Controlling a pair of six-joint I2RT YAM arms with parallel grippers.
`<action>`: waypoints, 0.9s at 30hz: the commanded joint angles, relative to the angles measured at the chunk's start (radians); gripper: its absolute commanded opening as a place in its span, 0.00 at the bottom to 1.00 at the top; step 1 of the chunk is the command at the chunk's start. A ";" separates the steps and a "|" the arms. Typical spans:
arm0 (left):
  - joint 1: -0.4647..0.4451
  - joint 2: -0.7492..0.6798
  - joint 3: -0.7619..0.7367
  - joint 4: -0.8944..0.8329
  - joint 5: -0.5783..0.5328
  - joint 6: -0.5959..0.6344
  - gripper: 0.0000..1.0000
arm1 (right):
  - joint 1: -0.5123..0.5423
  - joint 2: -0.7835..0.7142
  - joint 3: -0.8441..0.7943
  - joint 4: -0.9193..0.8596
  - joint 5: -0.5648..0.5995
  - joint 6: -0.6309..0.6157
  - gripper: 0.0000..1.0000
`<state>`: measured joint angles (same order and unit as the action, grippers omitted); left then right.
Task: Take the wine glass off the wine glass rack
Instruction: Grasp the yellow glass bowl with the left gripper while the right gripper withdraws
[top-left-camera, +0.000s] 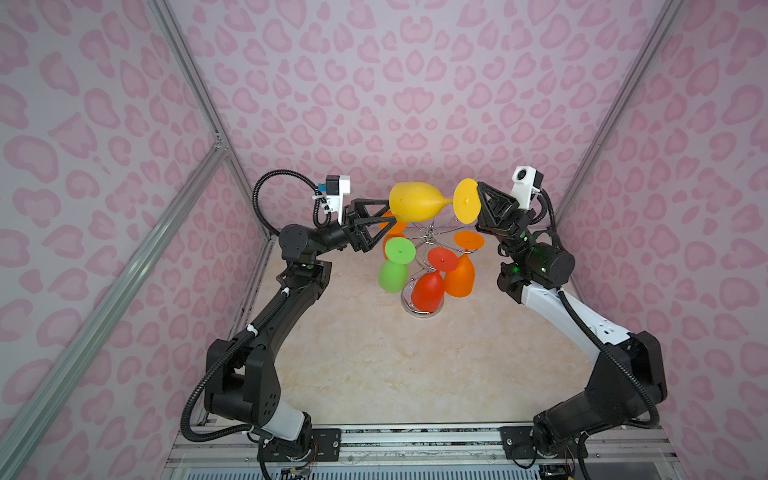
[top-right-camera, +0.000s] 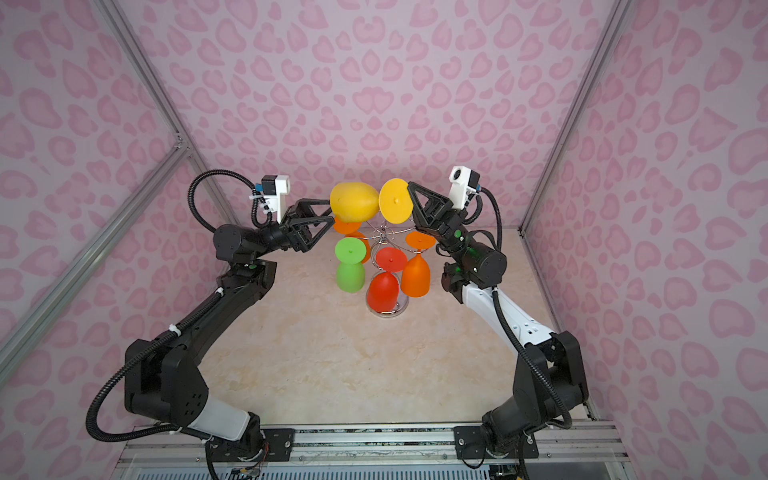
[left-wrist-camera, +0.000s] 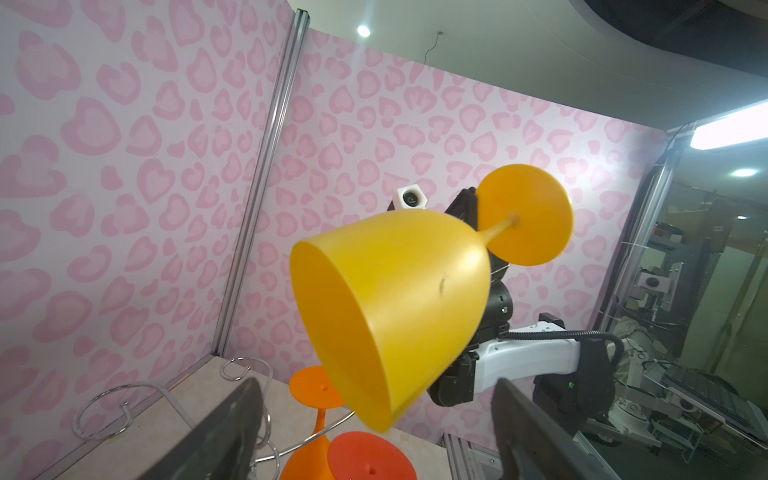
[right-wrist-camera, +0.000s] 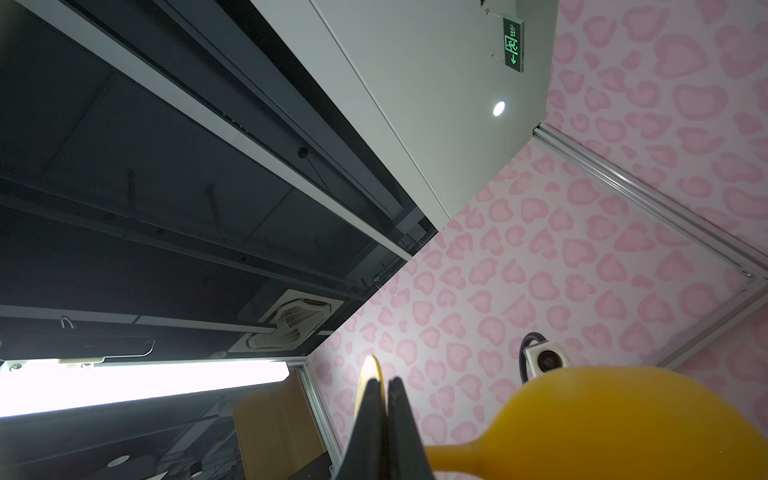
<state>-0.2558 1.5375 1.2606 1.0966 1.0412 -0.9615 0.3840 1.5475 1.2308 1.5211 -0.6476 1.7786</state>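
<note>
Right gripper (right-wrist-camera: 385, 384), jaws pressed together on the thin round foot of the yellow wine glass (top-left-camera: 415, 203), carries it on its side at the upper centre of both top views. The glass is clear above the wine glass rack (top-left-camera: 419, 313), with its bowl toward the left of the frame. Left gripper (top-left-camera: 392, 212) stands with jaws wide at the bowl's open rim, closed on nothing; whether a finger touches the rim cannot be told. A green glass (top-left-camera: 394, 272), a red glass (top-left-camera: 428, 291) and an orange glass (top-left-camera: 459, 276) hang foot-up on the rack, which stands on the table (top-left-camera: 374, 365). The yellow glass looks like moulded plastic, so it is probably light, stiff and not brittle, with a smooth curved wall that may slip. A pinch at the foot leaves a long lever, so the glass could swing. A hold across the bowl's widest part, or round the stem, would likely be steadier.
</note>
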 joint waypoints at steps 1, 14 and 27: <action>-0.009 -0.005 0.003 0.086 0.023 -0.037 0.85 | 0.005 0.012 -0.011 0.038 0.009 0.003 0.00; -0.022 -0.050 -0.025 0.133 0.048 -0.069 0.54 | 0.001 0.062 0.000 0.038 0.025 0.022 0.00; -0.024 -0.101 -0.052 0.143 0.049 -0.068 0.08 | -0.011 0.096 0.029 0.038 0.001 0.042 0.07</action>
<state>-0.2829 1.4540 1.2133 1.2053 1.1019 -1.0454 0.3752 1.6375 1.2549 1.5185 -0.6189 1.8141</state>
